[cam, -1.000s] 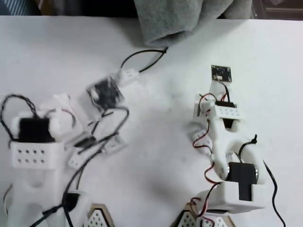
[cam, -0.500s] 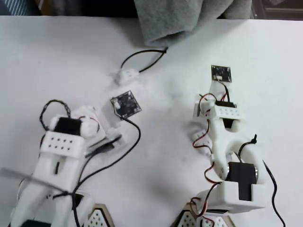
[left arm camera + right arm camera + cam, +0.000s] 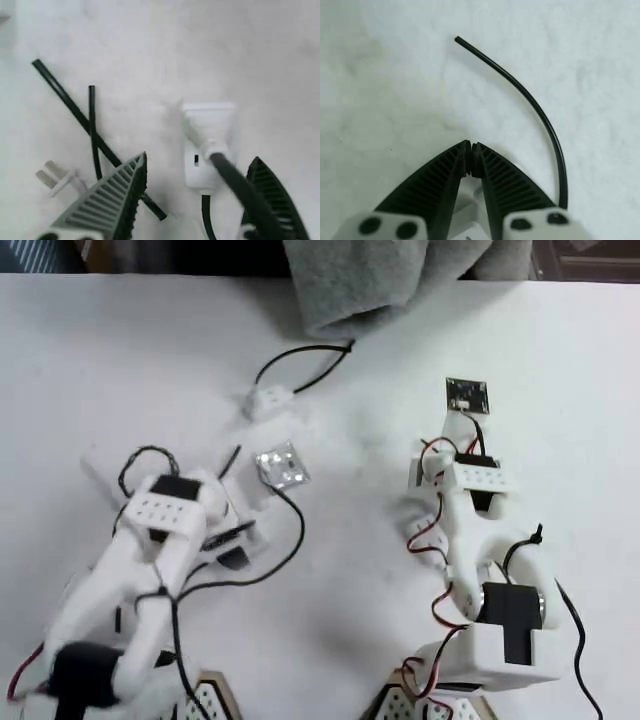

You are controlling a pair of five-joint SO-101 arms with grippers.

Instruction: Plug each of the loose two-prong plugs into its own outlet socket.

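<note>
The left gripper (image 3: 200, 159) is wide open and holds nothing. Its two dark fingers (image 3: 117, 197) stand far apart, just above the white table (image 3: 260, 50). Right between them lies a white socket block (image 3: 223, 125). A white plug (image 3: 200, 135) with a thick black cord (image 3: 240, 185) rests on that block. I cannot tell if it is pushed in. Off to one side, past one finger, a loose plug (image 3: 55, 177) lies flat with its two prongs showing. Two thin black wires (image 3: 90, 125) cross each other near it.

The right gripper (image 3: 470, 156) is pinched tight with nothing in it. A bent black wire (image 3: 535, 110) lies on the table just beyond its tips.

Farther up the table, a small white piece (image 3: 268, 400) on a wire lies near a grey cloth (image 3: 370, 280).
</note>
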